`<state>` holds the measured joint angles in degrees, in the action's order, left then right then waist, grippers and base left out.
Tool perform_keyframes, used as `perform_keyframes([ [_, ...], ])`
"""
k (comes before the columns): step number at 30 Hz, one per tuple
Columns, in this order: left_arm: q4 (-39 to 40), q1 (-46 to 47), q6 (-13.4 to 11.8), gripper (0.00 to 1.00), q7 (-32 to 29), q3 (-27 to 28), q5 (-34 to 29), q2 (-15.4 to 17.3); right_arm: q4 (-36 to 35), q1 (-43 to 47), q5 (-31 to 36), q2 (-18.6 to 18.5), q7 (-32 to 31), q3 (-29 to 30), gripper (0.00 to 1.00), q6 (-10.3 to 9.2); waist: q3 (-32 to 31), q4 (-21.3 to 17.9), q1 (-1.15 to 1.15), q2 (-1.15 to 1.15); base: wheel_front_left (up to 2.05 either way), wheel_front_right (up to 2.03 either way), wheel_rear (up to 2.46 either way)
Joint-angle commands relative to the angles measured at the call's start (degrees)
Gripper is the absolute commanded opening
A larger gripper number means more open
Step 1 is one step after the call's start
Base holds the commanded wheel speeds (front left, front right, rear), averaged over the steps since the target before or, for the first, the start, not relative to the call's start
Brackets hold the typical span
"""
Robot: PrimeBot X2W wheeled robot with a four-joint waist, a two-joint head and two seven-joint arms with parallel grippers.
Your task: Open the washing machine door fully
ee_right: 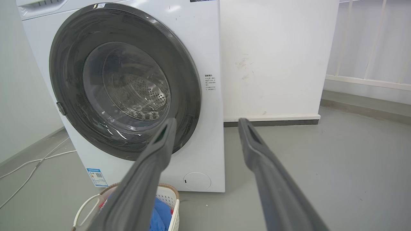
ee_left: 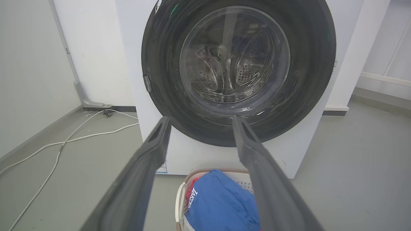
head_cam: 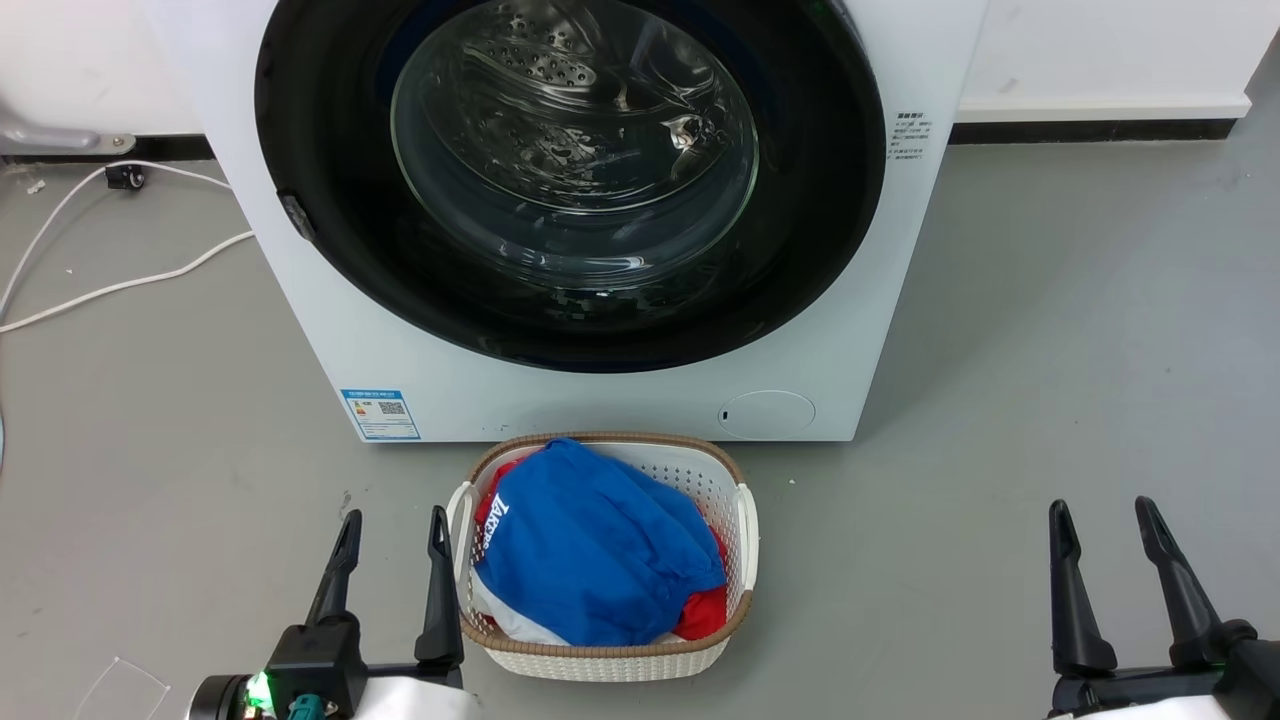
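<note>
Left gripper [head_cam: 394, 515] and right gripper [head_cam: 1101, 503] are hanging wide open and empty, flanking the basket [head_cam: 746, 520], well apart from the door [head_cam: 330, 200], which is sitting shut against the machine [head_cam: 600, 405]; approach is pending, apparently calling for reaching its left-edge tab [head_cam: 297, 215].

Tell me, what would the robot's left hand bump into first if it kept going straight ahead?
Probably the washing machine door, near its lower black rim. The open left hand points at it, above the laundry basket. How far away it is is hard to tell.
</note>
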<state>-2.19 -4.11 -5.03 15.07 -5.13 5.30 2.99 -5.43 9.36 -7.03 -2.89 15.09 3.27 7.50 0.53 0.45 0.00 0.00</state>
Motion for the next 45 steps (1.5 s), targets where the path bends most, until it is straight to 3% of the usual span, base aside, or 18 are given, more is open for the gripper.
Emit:
perform_keyframes([
  [1, -0.07, -0.16, -0.03, 1.0, 0.16, 0.02, 0.18, -0.13, 0.13, -0.35, -0.06, 0.03, 0.12, -0.06, 0.99, -0.01, -0.02, 0.02, 0.0, 0.0, 0.0, 0.0, 0.0],
  [2, -0.18, -0.1, -0.18, 1.0, 0.16, -0.1, 0.27, -0.13, 0.04, -0.36, 0.19, 0.04, 0.12, -0.87, 0.0, -0.01, -0.01, 0.05, 0.0, 0.0, 0.0, 0.0, 0.0],
  [5, -0.27, -0.09, -0.32, 1.0, 0.16, -0.13, 0.33, -0.13, -0.28, -0.48, -0.42, 0.03, 0.12, -0.96, 0.0, -0.01, 0.0, 0.04, 0.0, 0.0, 0.0, 0.0, 0.0],
  [8, -0.33, -0.17, -0.46, 1.0, 0.16, -0.15, 0.35, -0.13, 0.1, -0.65, -7.41, 0.03, 0.12, -0.71, 0.0, -0.01, -0.05, 0.06, 0.0, 0.0, 0.0, 0.0, 0.0],
  [15, -0.53, -0.53, -0.51, 1.0, 0.16, -0.25, 0.85, -0.13, 4.45, -1.25, -42.86, 0.05, 0.12, -3.91, 0.0, -0.01, -0.28, 0.17, 0.0, 0.0, 0.0, 0.0, 0.0],
  [21, -0.6, -0.59, -0.5, 1.0, 0.16, -0.39, 1.27, -0.12, 4.04, -2.35, -71.11, 0.04, 0.11, -6.1, 0.0, -0.01, -0.41, 0.27, 0.0, 0.0, 0.0, 0.0, 0.0],
  [26, -0.61, -0.69, -0.47, 1.0, 0.16, -0.31, 1.45, -0.13, 1.41, -1.09, -86.45, -0.01, -3.65, -5.66, 0.0, -0.01, -0.51, 0.3, 0.0, 0.0, 0.0, 0.0, 0.0],
  [36, -0.33, -1.04, -0.66, 1.0, 0.16, -0.22, 0.85, -0.13, -0.82, 1.57, -92.36, -0.63, -17.22, -1.43, 0.0, -0.01, -0.6, 0.27, 0.0, 0.0, 0.0, 0.0, 0.0],
  [45, -0.43, -0.62, -0.77, 1.0, 0.16, -0.21, -0.05, -0.12, -0.76, 2.26, -90.55, 0.0, -20.88, -1.16, 0.0, 0.0, -0.45, 0.22, 0.0, 0.0, 0.0, 0.0, 0.0],
])
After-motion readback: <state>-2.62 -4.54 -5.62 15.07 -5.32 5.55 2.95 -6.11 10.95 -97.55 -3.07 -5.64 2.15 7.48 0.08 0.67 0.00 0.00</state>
